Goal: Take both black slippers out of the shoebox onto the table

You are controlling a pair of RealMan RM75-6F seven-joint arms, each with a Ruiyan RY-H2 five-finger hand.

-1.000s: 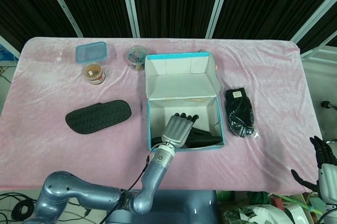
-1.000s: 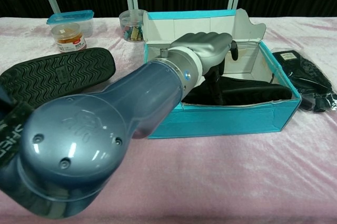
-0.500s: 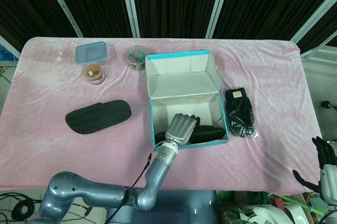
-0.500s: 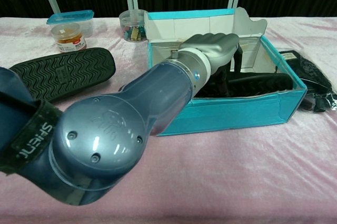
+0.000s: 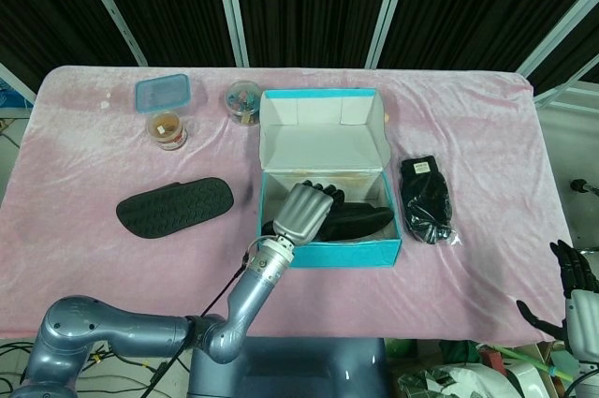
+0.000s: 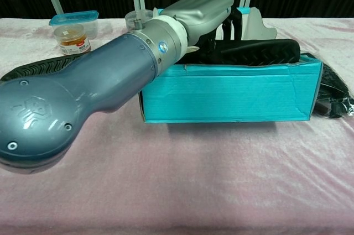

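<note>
Head view: slipper [image 5: 348,222] under fingers [image 5: 316,194].

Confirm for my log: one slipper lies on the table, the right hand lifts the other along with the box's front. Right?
Wrong hand. The left hand lifts the slipper along with the box's front, as the head view shows; the other slipper lies on the table.

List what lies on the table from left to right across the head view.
Black slipper, sole up → blue-lidded container with the small jar just in front of it → round tub of small items → shoebox with the left hand on the second slipper → black bagged item.
</note>
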